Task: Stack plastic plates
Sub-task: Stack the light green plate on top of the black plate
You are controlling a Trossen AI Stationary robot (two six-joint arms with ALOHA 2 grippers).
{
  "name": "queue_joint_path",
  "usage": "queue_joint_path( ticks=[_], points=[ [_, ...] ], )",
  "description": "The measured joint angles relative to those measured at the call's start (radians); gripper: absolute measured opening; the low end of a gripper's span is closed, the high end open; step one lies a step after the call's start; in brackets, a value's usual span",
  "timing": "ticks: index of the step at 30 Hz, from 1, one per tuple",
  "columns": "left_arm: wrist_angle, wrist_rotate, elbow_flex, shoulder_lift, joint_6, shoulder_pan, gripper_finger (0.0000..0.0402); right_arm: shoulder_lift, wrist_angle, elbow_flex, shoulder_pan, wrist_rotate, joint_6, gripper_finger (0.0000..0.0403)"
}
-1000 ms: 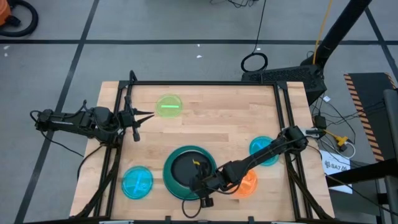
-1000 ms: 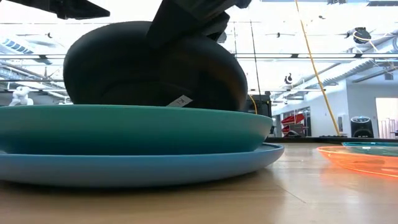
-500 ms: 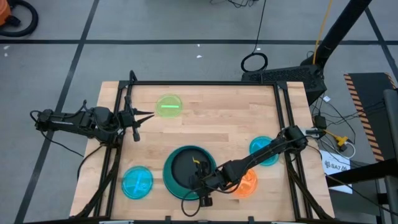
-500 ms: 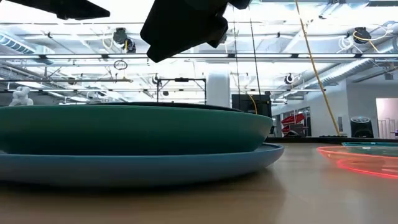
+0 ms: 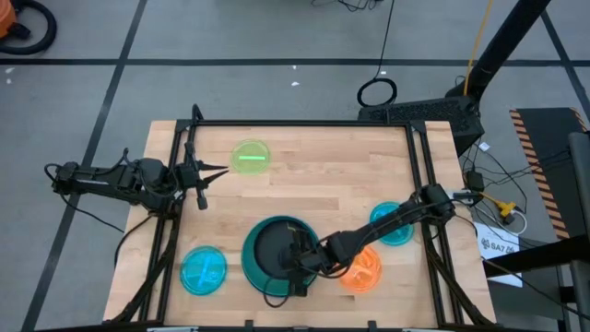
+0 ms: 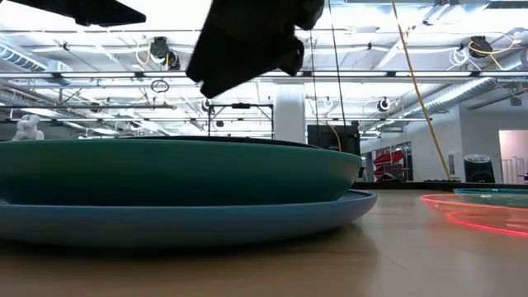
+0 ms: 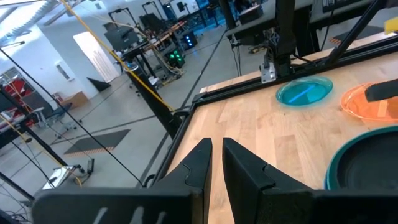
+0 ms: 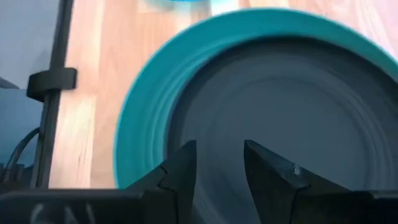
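So we start at the stack near the front edge of the surface [image 5: 332, 184]: a black plate [image 5: 272, 249] lies flat inside a teal plate [image 5: 251, 242], and the low view shows a blue plate [image 6: 247, 216] under both, rims nested level. Our right gripper [image 5: 293, 263] hovers just over the black plate's near side, fingers apart and holding nothing; the wrist view looks down past them onto bare black plastic ringed by the teal rim.

Now, how do we do this step well? We'd say lift straight up and clear, so a fingertip doesn't catch the black rim and tip it out of its seat, then go for a small plate. The orange plate [image 5: 362, 270] lies just beside the stack, right under our right arm. It's thin and translucent, likely slippery, so we'd pinch its rim, not its face.

Further out, a cyan plate [image 5: 203, 271] rests left of the stack, another cyan one [image 5: 395, 224] near the right edge, and a green plate [image 5: 250, 156] well apart at the back. Our left gripper [image 5: 205, 170] waits by the left rail, fingers nearly closed on nothing.
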Motion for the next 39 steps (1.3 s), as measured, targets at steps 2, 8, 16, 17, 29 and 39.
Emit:
queue_joint_path(
  ticks=[2, 8, 16, 17, 29, 39],
  points=[
    [0.000, 0.000, 0.000, 0.000, -0.004, 0.000, 0.0047, 0.000, -0.033, 0.000, -0.007, -0.024, 0.002, 0.0125],
    [0.000, 0.000, 0.000, 0.000, -0.032, 0.000, 0.0047, -0.007, -0.149, 0.000, -0.035, -0.075, -0.033, 0.0125],
    [-0.011, 0.000, 0.000, 0.000, -0.080, 0.000, 0.0047, -0.102, -0.234, -0.001, -0.074, -0.097, -0.170, 0.0125],
    [-0.011, 0.000, 0.000, 0.000, -0.088, 0.000, 0.0047, -0.118, -0.243, -0.001, -0.080, -0.096, -0.199, 0.0125],
    [-0.016, -0.003, 0.000, 0.000, -0.160, 0.001, 0.0047, -0.235, -0.442, -0.005, -0.227, -0.095, -0.507, 0.0125],
    [0.001, -0.005, 0.000, 0.000, -0.213, 0.001, 0.0047, -0.506, -0.204, -0.395, -0.354, -0.099, -0.596, 0.0125]
  ],
)
